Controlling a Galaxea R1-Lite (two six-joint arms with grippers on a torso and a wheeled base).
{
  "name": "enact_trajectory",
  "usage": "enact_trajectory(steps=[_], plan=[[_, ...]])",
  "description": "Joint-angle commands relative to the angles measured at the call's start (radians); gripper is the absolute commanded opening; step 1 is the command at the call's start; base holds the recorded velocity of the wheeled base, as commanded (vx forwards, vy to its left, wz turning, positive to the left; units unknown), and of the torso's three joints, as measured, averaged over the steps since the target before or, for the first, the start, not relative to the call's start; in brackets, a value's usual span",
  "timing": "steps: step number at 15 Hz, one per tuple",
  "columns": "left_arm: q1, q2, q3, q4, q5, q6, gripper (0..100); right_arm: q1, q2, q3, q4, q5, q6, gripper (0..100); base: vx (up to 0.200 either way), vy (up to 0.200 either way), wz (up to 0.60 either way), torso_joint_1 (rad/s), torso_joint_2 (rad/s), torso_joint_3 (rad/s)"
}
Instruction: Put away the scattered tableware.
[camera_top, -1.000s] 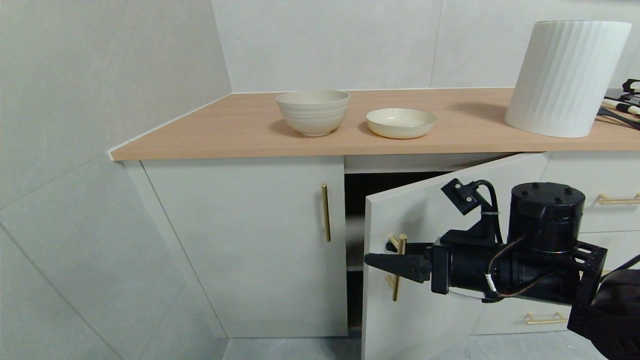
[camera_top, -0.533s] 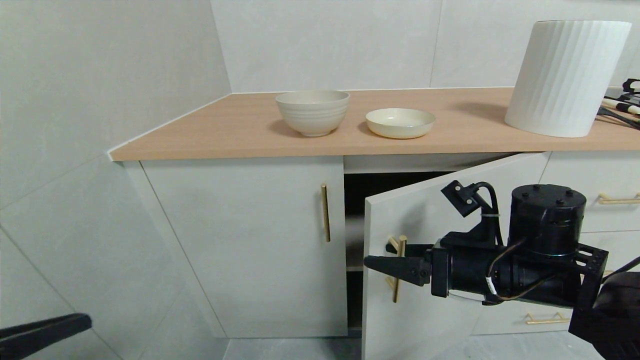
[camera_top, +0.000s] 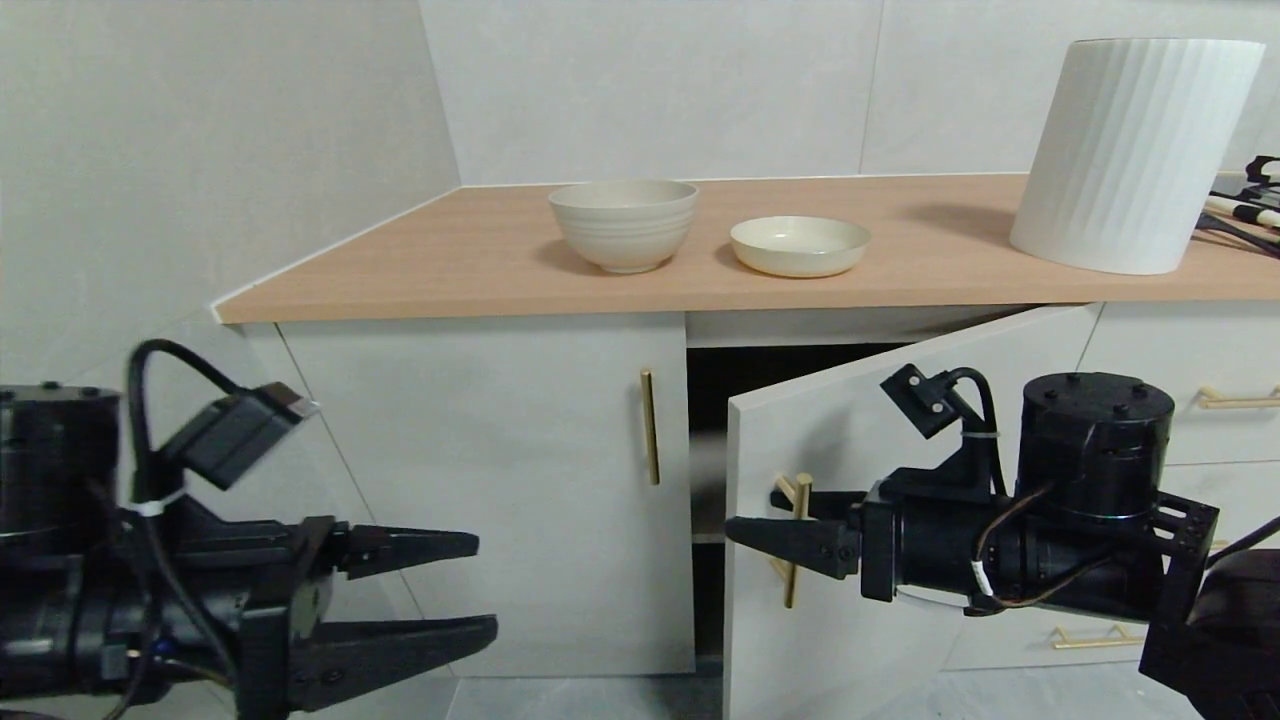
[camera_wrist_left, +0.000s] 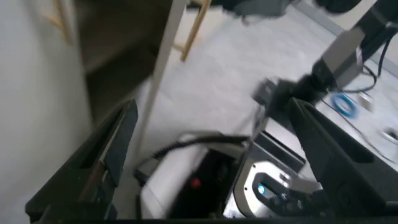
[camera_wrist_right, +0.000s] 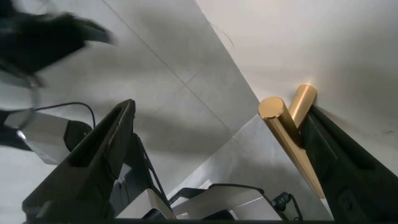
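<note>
Nearest, low on the left: left gripper (camera_top: 483, 586), level, pointing toward the cabinet front, jaws spread wide with nothing between them. It hangs in front of the closed door (camera_top: 500, 480), well below the counter (camera_top: 450, 270) and well apart from the tableware. To the right, at about the same height: right gripper (camera_top: 755, 510), also level, at the open door (camera_top: 850, 640). Its fingers straddle the brass handle (camera_top: 793, 580), one in front and one behind; the right wrist view has the bar lying against one finger and the other finger standing far off, so the jaws are wide and not clamped. The open door swings outward, with a dark gap beside it and a shelf edge faintly visible inside. The closed door has its own upright brass handle (camera_top: 650, 427) beside that gap. Up on the counter, above and beyond both grippers: a deep ribbed bowl (camera_top: 623, 223), roughly over the seam between the doors, and a shallow cream dish (camera_top: 799, 245) just beside it to the right, not touching. Farther right stands a tall white ribbed cylinder (camera_top: 1135, 150), leaning slightly, with dark-tipped utensils (camera_top: 1245, 205) at the far edge. Grey tiled wall behind.
</note>
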Motion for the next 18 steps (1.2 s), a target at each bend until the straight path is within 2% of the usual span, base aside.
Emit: enact_trajectory(steps=[1,6,7,9,11,12,15,16,17,18], plan=[[-0.043,0.209,0.008,-0.052,0.000,-0.003,100,0.002,0.009,0.000,0.003,0.005,0.001,100,0.000,0.000,0.00,0.000,0.00,0.000],[-0.056,0.254,0.009,-0.075,0.000,-0.010,100,0.003,0.023,0.000,0.003,0.005,0.001,100,0.000,0.000,0.00,0.000,0.00,0.000],[-0.056,0.257,0.009,-0.075,0.000,-0.010,0,0.005,0.023,0.002,0.003,0.005,0.001,100,0.000,0.000,0.00,0.000,0.00,0.000],[-0.060,0.275,-0.009,-0.086,0.000,-0.010,0,0.011,0.023,0.002,0.003,0.005,0.001,100,0.000,0.000,0.00,0.000,0.00,0.000],[-0.097,0.301,-0.023,-0.091,0.000,-0.012,0,0.014,0.029,0.000,0.001,0.002,0.003,100,0.000,0.000,0.00,0.000,0.00,0.000],[-0.123,0.316,-0.044,-0.091,0.000,-0.033,0,0.014,0.029,0.000,0.000,0.002,0.003,100,0.000,0.000,0.00,0.000,0.00,0.000],[-0.163,0.379,-0.162,-0.120,0.009,-0.164,0,0.014,0.029,-0.001,0.000,0.000,0.003,100,0.000,0.000,0.00,0.000,0.00,0.000],[-0.175,0.415,-0.198,-0.154,0.070,-0.210,0,0.013,0.024,0.000,0.000,-0.001,0.003,100,0.000,0.000,0.00,0.000,0.00,0.000],[-0.191,0.453,-0.225,-0.189,0.133,-0.236,0,0.013,0.023,0.000,0.000,0.000,0.003,100,0.000,0.000,0.00,0.000,0.00,0.000],[-0.218,0.540,-0.251,-0.293,0.225,-0.240,0,0.013,0.020,0.002,0.000,0.000,0.003,100,0.000,0.000,0.00,0.000,0.00,0.000]])
